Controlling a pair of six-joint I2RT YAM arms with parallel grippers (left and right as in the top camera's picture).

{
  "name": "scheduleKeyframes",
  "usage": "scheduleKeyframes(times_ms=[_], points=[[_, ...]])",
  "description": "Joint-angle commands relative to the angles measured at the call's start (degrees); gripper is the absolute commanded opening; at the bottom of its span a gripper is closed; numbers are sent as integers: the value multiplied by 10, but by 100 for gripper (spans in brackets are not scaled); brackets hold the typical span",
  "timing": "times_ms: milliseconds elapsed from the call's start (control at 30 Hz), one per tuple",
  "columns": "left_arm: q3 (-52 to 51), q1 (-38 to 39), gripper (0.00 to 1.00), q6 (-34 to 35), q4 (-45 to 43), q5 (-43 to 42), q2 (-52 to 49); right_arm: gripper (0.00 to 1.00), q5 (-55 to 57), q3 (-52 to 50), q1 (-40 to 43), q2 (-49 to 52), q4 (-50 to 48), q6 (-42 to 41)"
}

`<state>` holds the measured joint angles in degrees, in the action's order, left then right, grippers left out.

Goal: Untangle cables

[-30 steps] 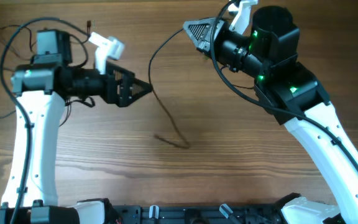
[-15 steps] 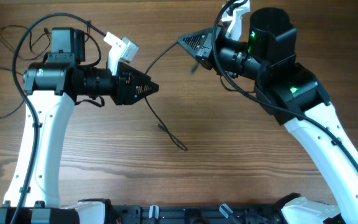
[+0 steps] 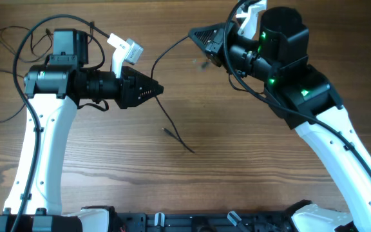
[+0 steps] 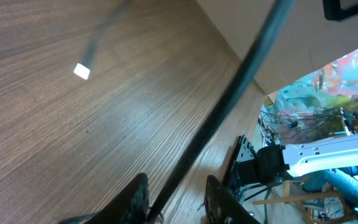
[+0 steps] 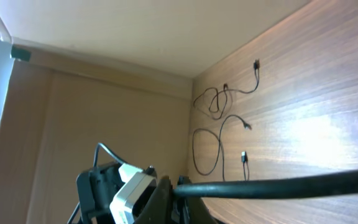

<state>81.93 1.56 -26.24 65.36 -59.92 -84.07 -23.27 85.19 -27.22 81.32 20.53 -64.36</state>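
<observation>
Left gripper (image 3: 159,90) is part open around one thin cable (image 4: 224,106). Right gripper (image 3: 194,33) pinches the same cable farther along. The slack between them arcs. The tail trails from the left gripper onto mid-worktop (image 3: 237,174). Other cables (image 5: 207,151) lie loose on the left side.

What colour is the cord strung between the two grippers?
The cord is black; the overhead view shows it best.

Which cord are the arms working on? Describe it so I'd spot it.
Look at the middle of the wooden table. A thin black cord arcs from the right gripper to the left gripper, its tail trailing onto the wood. Only it spans both grippers; the other cords lie loose.
</observation>
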Motion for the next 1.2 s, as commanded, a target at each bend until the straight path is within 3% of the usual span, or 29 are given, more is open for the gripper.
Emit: scheduleKeyframes(times_ms=[0, 167, 233, 333, 367, 467, 500, 633, 700, 767, 867, 1167], points=[[-2, 2, 32, -1, 0, -11, 6, 4, 15, 0, 6, -11, -4, -3], [-2, 2, 31, -1, 0, -12, 6, 4, 5, 0, 6, -11, -3, -3], [-2, 2, 24, -1, 0, -12, 6, 4, 5, 0, 6, -11, -4, -4], [-2, 2, 4, 0, 5, -12, 6, 4, 5, 0, 6, -11, -4, -3], [-2, 2, 4, 11, 7, -12, 6, 4, 5, 0, 6, -11, -3, -3], [-2, -1, 4, 86, -8, -12, 9, 5, 23, 0, 6, -11, 15, -1], [-2, -4, 4, 134, -24, -11, 15, 9, 40, 0, 6, -11, 34, -1], [-2, -11, 4, 206, -64, -6, 59, 17, 115, 0, 6, -11, 98, 1], [-2, -11, 4, 253, -77, 36, 90, 18, 147, 0, 6, -11, 124, 2], [-2, -11, 4, 301, -77, 120, 122, 32, 162, -1, 6, -11, 149, 2], [-2, -11, 4, 332, -84, 157, 162, 53, 170, -1, 6, -11, 179, 4], [-2, -11, 4, 479, -166, 190, 237, 70, 176, -1, 6, -11, 231, 15]])
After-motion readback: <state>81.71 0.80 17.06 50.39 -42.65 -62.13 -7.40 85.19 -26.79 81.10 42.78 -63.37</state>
